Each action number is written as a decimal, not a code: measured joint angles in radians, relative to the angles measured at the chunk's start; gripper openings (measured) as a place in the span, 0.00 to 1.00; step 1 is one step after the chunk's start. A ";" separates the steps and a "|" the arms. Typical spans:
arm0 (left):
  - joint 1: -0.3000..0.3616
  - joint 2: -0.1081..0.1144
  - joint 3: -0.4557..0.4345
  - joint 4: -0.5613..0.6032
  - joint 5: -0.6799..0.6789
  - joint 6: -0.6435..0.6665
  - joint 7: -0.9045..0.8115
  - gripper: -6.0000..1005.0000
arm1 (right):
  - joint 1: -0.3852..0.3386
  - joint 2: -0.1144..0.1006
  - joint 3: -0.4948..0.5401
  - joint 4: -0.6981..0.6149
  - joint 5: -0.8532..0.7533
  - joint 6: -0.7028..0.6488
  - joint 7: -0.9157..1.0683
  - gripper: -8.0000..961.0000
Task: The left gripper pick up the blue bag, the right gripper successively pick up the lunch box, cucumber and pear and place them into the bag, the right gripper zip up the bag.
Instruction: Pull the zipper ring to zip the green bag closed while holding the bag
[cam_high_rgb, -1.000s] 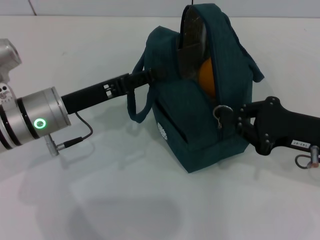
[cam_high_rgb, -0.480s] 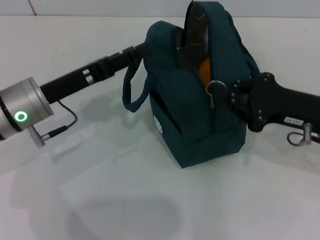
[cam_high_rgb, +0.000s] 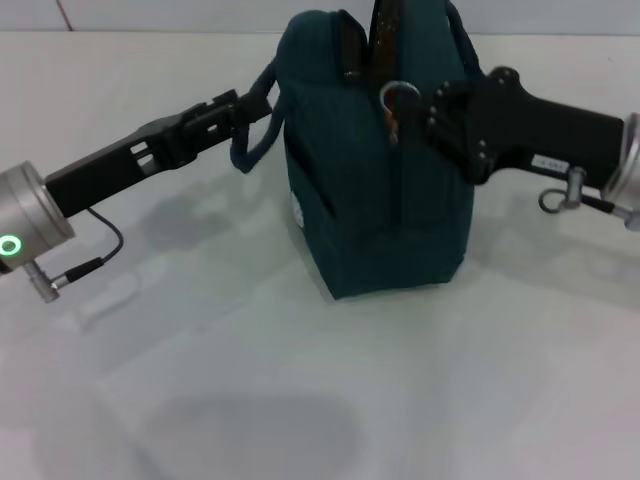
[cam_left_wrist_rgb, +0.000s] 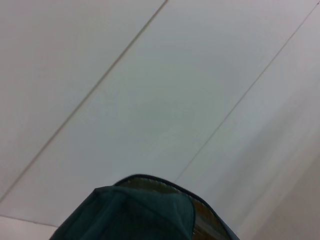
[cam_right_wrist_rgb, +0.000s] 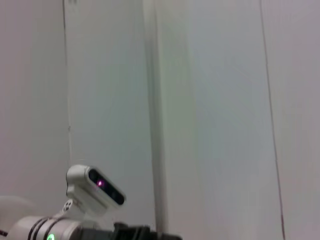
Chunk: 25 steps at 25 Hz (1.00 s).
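Observation:
The blue bag (cam_high_rgb: 375, 200) stands upright at the middle of the head view, and its small white logo (cam_high_rgb: 298, 208) is on its left side. My left gripper (cam_high_rgb: 258, 102) is open by the bag's left side where a loop handle (cam_high_rgb: 252, 148) hangs. My right gripper (cam_high_rgb: 422, 105) reaches in from the right, shut on the ring zipper pull (cam_high_rgb: 397, 96) near the bag's top. Only a narrow slit (cam_high_rgb: 378, 25) stays open above the pull. The lunch box, cucumber and pear are hidden. In the left wrist view the bag's top (cam_left_wrist_rgb: 135, 215) shows with a strip of foil lining (cam_left_wrist_rgb: 202, 231).
A white table (cam_high_rgb: 300, 400) lies all around the bag. A thin cable (cam_high_rgb: 95, 262) hangs from my left wrist. The right wrist view shows wall panels, my left wrist camera (cam_right_wrist_rgb: 95, 187) and the left arm's silver wrist (cam_right_wrist_rgb: 40, 231).
The right gripper has drawn the zipper pull up the bag, closing the opening until the orange pear no longer shows. Both arms and the bag have shifted away from me and to the left.

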<state>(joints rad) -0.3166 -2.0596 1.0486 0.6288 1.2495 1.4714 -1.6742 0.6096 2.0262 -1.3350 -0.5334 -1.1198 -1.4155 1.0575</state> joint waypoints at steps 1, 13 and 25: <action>0.003 0.002 -0.003 0.000 -0.001 0.000 0.002 0.87 | 0.013 0.000 0.000 -0.001 0.004 0.001 0.000 0.03; 0.018 0.001 -0.053 0.000 0.003 0.053 0.029 0.87 | 0.076 0.000 -0.023 0.002 0.038 0.053 -0.008 0.04; 0.067 0.013 -0.075 0.012 0.015 0.117 0.060 0.87 | 0.118 0.002 -0.129 0.013 0.105 0.069 -0.033 0.04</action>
<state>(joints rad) -0.2495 -2.0461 0.9737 0.6411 1.2645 1.5882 -1.6137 0.7280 2.0279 -1.4637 -0.5201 -1.0146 -1.3469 1.0248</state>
